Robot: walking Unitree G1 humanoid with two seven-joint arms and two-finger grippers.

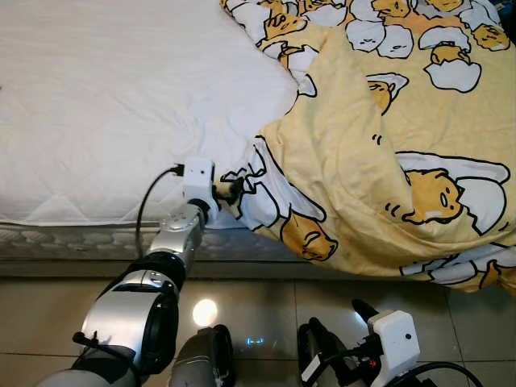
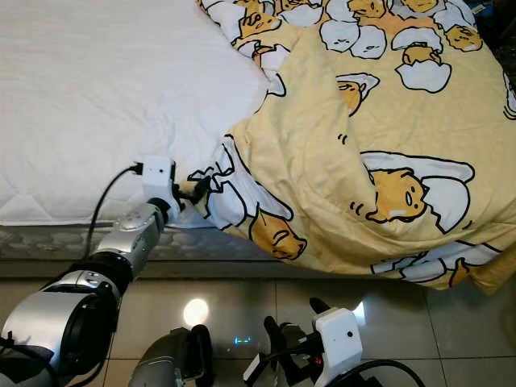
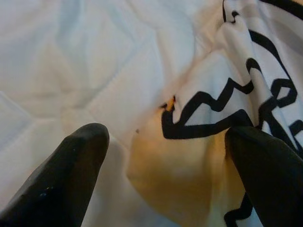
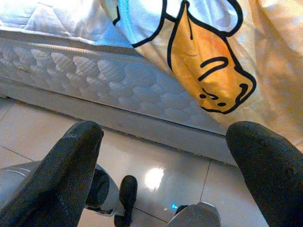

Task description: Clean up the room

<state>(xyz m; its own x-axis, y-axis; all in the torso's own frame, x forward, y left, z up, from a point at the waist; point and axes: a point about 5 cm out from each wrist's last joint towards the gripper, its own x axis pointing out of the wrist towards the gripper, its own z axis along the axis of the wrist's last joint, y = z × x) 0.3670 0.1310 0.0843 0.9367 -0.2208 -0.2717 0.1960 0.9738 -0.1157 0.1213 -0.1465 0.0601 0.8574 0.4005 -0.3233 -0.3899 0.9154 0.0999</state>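
A yellow blanket (image 1: 387,145) printed with cartoon eggs lies crumpled over the right half of the bed, and its lower edge hangs over the mattress side. My left gripper (image 1: 230,192) reaches to the blanket's near left corner on the white sheet (image 1: 113,97). In the left wrist view its fingers (image 3: 71,170) stand open, with a fold of the blanket corner (image 3: 199,118) between them, untouched by either pad. My right gripper (image 1: 334,326) is held high above the floor, open and holding nothing, and faces the overhanging blanket edge (image 4: 208,61).
The quilted mattress side (image 4: 104,71) runs along the bed's front edge. Below it is a glossy tiled floor (image 1: 266,290) with a light reflection. My own legs show at the bottom of the eye views.
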